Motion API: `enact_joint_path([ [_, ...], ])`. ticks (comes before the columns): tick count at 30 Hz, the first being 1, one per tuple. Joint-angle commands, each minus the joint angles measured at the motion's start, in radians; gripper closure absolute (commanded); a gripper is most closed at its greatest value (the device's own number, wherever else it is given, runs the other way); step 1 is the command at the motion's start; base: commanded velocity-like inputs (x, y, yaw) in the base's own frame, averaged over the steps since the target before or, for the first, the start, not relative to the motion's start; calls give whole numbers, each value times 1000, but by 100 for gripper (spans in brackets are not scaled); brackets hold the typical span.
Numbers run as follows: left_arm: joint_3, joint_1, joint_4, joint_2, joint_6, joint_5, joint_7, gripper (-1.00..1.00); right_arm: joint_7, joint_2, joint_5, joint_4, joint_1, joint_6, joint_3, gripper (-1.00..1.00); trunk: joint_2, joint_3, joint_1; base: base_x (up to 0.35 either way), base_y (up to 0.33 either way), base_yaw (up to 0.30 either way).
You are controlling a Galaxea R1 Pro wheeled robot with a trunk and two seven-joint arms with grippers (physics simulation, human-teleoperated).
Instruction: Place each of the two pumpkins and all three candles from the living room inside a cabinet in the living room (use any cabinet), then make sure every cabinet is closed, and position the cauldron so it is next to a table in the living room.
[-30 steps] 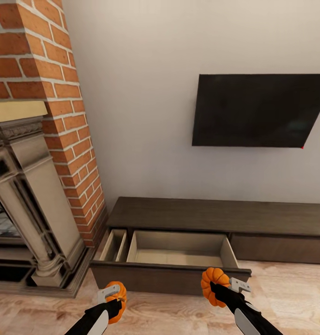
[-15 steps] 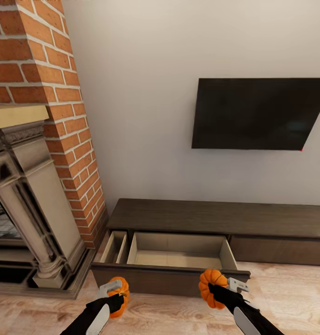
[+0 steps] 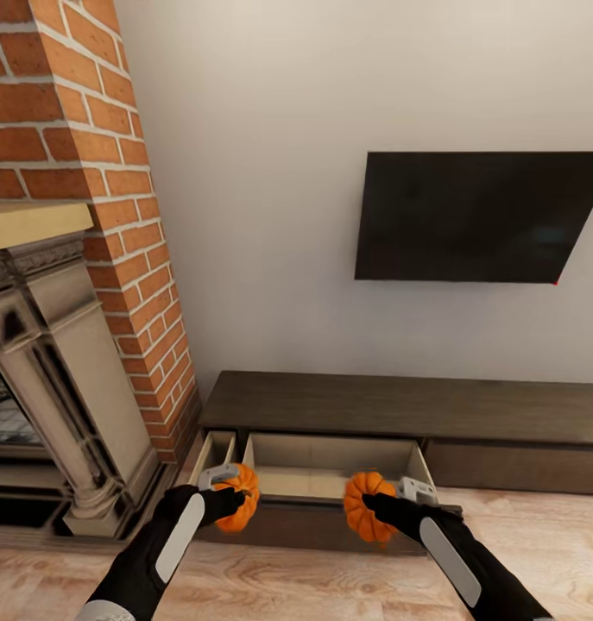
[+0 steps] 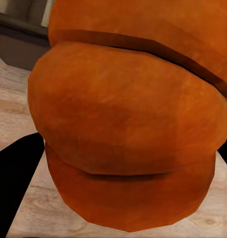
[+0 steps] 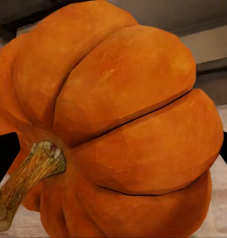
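Side by side, two bright orange pumpkins hang in front of a low dark-brown cabinet [image 3: 400, 405] against the living-room wall, each gripped by one of the robot's arms. From the head camera, the left gripper [image 3: 229, 494] is clamped on the left pumpkin [image 3: 242, 509], held at the front edge of the narrow open compartment [image 3: 211, 455] at the cabinet's left end. The right gripper [image 3: 384, 509] is clamped on the right pumpkin [image 3: 362, 509], which hangs before the front panel of the wide open drawer [image 3: 331, 466] with its light beige interior. Both pumpkins are above the pale wood floor [image 3: 538, 535], outside the drawer. Close up at the left wrist, ribbed orange skin [image 4: 128, 124] crowds the lens; at the right wrist, the other pumpkin [image 5: 128, 134] shows a brown, curved stem [image 5: 29, 178]. A dark television [image 3: 477, 216] is mounted on the wall above the cabinet, and a brick chimney [image 3: 115, 172] with a stone fireplace surround [image 3: 63, 379] stands to the left.
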Motion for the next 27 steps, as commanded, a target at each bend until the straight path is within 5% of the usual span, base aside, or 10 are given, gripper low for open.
enact_joint_path([
  [1, -1, -3, 0, 0, 4, 10, 11, 100, -20, -2, -16, -29, 0, 9, 4, 100, 7, 2, -4, 0, 0, 0],
  [11, 1, -7, -8, 1, 5, 20, -3, 100, -109, -3, -23, -160, 0, 62, 2, 100, 77, 33, -42, 0, 0, 0],
  [15, 2, -7, -9, 0, 3, 75, -2, 100, -111, -3, -24, -160, 0, 60, 2, 100, 105, 46, -58, 0, 0, 0],
  [27, -7, -6, -40, 0, -6, 99, 9, 100, -105, -3, -24, -164, 0, 49, 0, 100, 105, 46, -58, 0, -43, 0],
])
